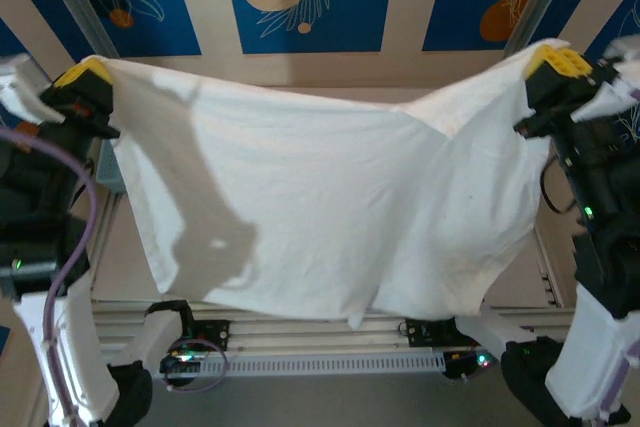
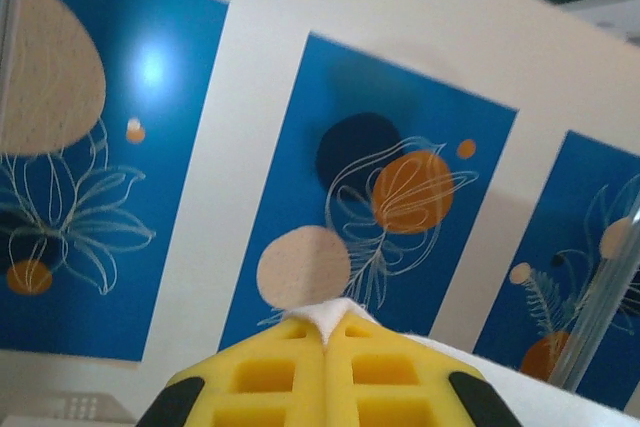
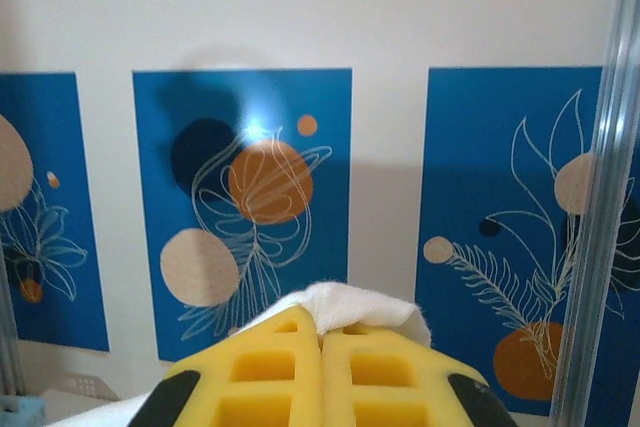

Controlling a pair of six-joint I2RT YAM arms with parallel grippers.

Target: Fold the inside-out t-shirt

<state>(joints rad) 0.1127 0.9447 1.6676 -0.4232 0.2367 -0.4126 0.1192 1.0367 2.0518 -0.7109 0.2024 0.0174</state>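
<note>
Hung white t-shirt (image 1: 320, 207) spread left-to-right, top corners clamped in left hand (image 1: 93, 73) upper left, right hand (image 1: 548, 63) upper right.

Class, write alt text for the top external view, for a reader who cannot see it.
A white t-shirt hangs spread wide, held at its two upper corners by the left gripper and the right gripper, both shut on the cloth. Blue panels with plant drawings stand behind.
</note>
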